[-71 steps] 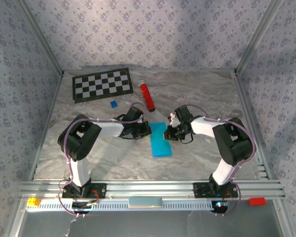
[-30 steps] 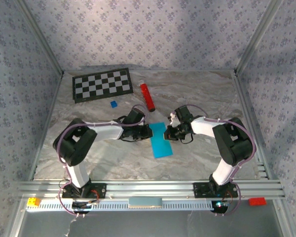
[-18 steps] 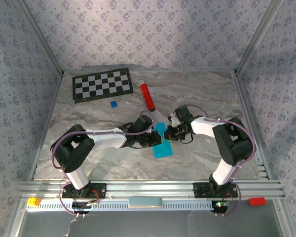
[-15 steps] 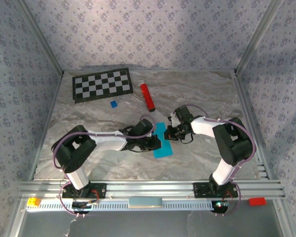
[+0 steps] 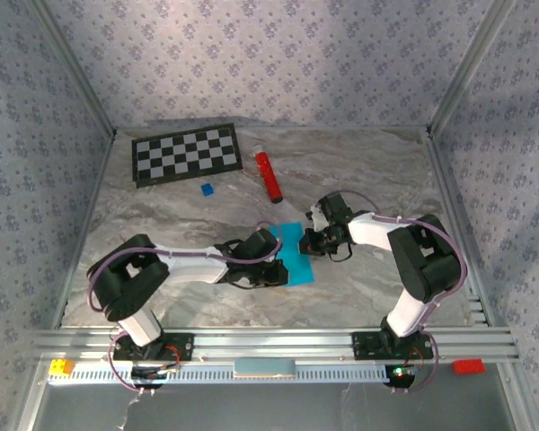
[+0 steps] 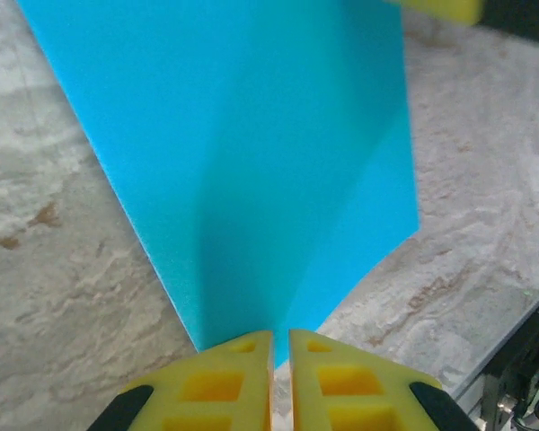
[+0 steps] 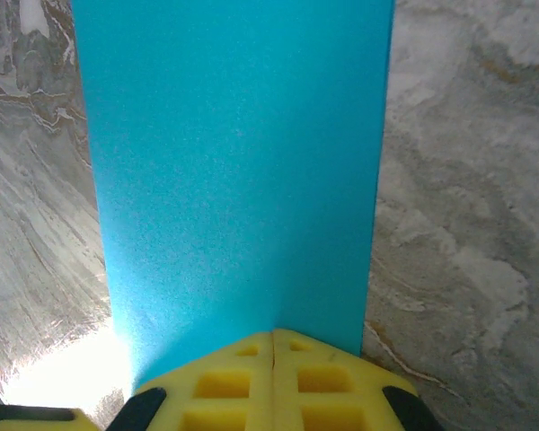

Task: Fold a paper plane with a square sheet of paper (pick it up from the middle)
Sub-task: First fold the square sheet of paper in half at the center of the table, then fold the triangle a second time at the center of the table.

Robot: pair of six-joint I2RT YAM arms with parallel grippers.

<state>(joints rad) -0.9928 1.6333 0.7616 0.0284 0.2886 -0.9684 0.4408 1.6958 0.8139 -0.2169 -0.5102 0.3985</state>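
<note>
The cyan-blue sheet of paper lies folded into a narrow rectangle at the table's middle. My left gripper is at the near left corner of the sheet. In the left wrist view its yellow fingers stand almost closed, and the corner of the paper runs into the thin slit of the left gripper. My right gripper sits at the sheet's right edge. In the right wrist view the right gripper is nearly shut, its tips pinching the paper's edge.
A red cylinder and a tiny dark-blue block lie behind the arms, near a checkerboard mat. A yellow block and a red block rest on the front rail.
My left gripper has slid from the sheet's left edge toward the near corner, the arm stretching lower across the table. The right gripper has stayed in place on the paper.
</note>
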